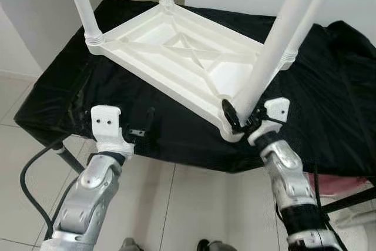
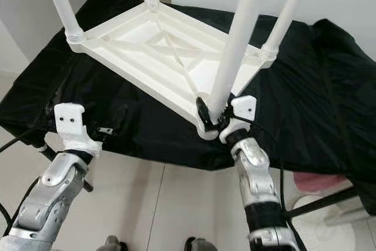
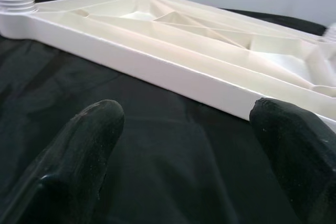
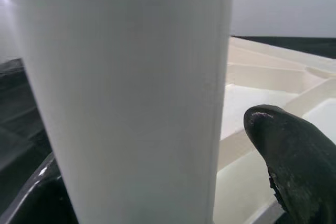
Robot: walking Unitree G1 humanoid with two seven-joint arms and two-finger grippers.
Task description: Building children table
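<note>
Nearest the head camera, two silver arms are seen reaching toward the black-draped bench (image 1: 329,86). The white children's table (image 1: 182,57) lies upside down on the cloth, ribbed underside up, with legs standing upright at its corners. The right gripper (image 1: 242,117) is at the table's near corner, its black fingers (image 4: 294,150) open around the near leg (image 1: 276,45), which stands tilted at that corner. The left gripper (image 3: 184,145) hovers over the cloth just beside the table's near long edge, fingers (image 3: 84,140) spread apart, nothing between them. Pale floor tiles (image 1: 176,204) are seen below the bench.
</note>
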